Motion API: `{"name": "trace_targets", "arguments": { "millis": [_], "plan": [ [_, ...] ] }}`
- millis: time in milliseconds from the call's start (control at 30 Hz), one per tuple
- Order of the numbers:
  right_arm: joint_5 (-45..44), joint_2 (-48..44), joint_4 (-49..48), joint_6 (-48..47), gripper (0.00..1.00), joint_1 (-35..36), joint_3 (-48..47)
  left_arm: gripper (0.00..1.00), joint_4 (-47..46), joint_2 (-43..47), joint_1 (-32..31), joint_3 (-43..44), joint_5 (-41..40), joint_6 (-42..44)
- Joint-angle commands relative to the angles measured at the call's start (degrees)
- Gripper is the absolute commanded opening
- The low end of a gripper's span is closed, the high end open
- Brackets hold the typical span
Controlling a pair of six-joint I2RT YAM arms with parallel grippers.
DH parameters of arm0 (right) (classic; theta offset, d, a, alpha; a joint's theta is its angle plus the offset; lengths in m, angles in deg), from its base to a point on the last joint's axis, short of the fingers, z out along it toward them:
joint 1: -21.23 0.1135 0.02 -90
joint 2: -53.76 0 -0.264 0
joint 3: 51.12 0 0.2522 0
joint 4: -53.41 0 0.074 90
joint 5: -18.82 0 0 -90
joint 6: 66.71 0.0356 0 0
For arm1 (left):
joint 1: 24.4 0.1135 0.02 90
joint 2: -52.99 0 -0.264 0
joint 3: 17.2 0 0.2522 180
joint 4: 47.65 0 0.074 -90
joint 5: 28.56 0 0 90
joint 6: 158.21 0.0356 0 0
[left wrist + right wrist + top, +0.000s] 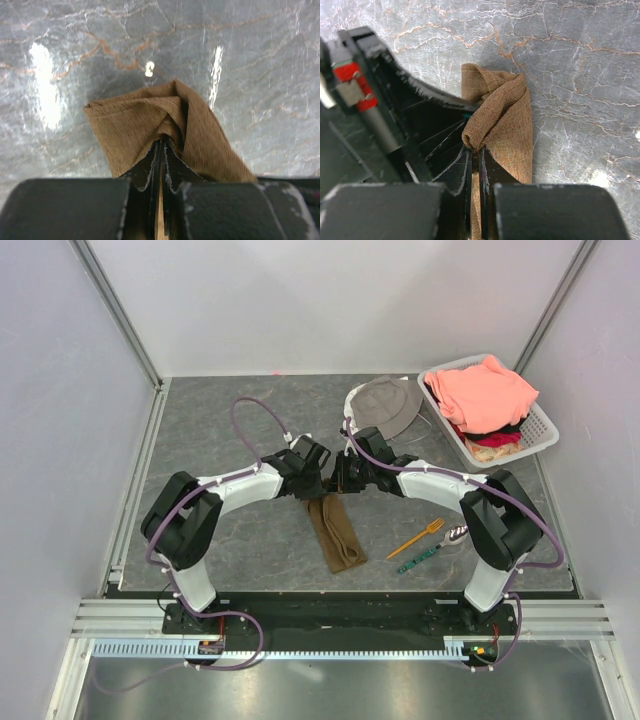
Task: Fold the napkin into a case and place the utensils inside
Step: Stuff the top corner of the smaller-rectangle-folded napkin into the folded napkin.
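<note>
Both claws are on the far end of the napkin [337, 532], which lies as a narrow brown strip mid-table, running from the fingertips back toward the arm bases. The left gripper [161, 150] has its jaws pinched almost together on a bunched corner of the cloth. The right gripper [475, 155] is clamped the same way on a twisted bit of that same end, with the left one's fingers right beside it.

My read is that this is the fold-over that turns the strip into a case. How I'd do it well:

1. Raise both arms together and level. The cloth in the right pinch is already rolled, and uneven lifting would likely twist it more.
2. Don't pull the 2 pinches apart or the strip skews. The claws are nearly touching though, so leave a little room.
3. Carry the end toward the near end, line up the long edges, and set it down flat before letting go.
4. Stay off the right side. The orange fork [418, 538] and green patterned utensil [420, 560] lie there, clear of the cloth, near the right arm.

From above I can't really tell how many layers each pinch holds, maybe more than 1.
</note>
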Motion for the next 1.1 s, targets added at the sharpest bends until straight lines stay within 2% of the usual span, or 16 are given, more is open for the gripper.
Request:
{"name": "trace_targets", "arguments": {
  "millis": [0,200,300,467,567,733,1067],
  "plan": [
    [0.92,-2.29,-0.25,0.01,0.00,-0.24,-2.45,0.07,-7.76,-0.94,0.45,0.04,-2.48,-2.70],
    [-0.31,-2.82,0.62,-0.51,0.00,-0.50,-2.54,0.08,-12.61,-1.21,0.45,-3.12,-1.08,-3.76],
    [0.12,-3.17,1.59,-1.22,0.00,-1.55,-2.80,0.10,-13.05,1.86,0.45,-5.49,-1.34,-3.85],
    [1.09,-3.43,1.86,-1.92,0.00,-2.43,-2.71,0.17,-11.56,8.02,0.53,-7.61,-1.34,-3.49],
    [1.36,-3.61,1.94,-1.92,0.00,-2.61,-2.45,0.15,-9.72,9.42,0.53,-8.05,-2.04,-3.49],
    [1.53,-3.61,1.77,-1.74,0.00,-2.61,-2.62,0.09,-8.66,7.50,0.71,-6.65,-1.52,-3.58],
    [2.50,-3.00,0.63,-0.87,0.00,-2.61,-2.10,0.08,-11.38,1.35,0.80,-2.52,-0.20,-3.58]
  ]
}}
